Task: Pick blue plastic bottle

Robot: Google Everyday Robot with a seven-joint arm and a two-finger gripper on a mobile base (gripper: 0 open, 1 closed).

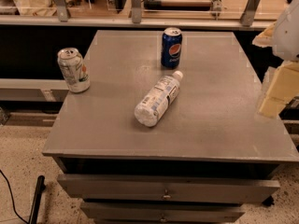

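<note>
The blue plastic bottle [158, 99] lies on its side near the middle of the grey table [219, 120]. It is clear, with a white cap pointing to the back right and a white label with dark print. Its base points to the front left. My gripper [276, 91] shows as pale, cream-coloured parts at the right edge of the view, above the table's right side. It is well to the right of the bottle and apart from it.
A blue Pepsi can [171, 47] stands upright just behind the bottle's cap. A white-and-green soda can [74, 70] stands at the table's left edge. Drawers [166, 190] sit below the tabletop. A railing [135, 13] runs behind the table.
</note>
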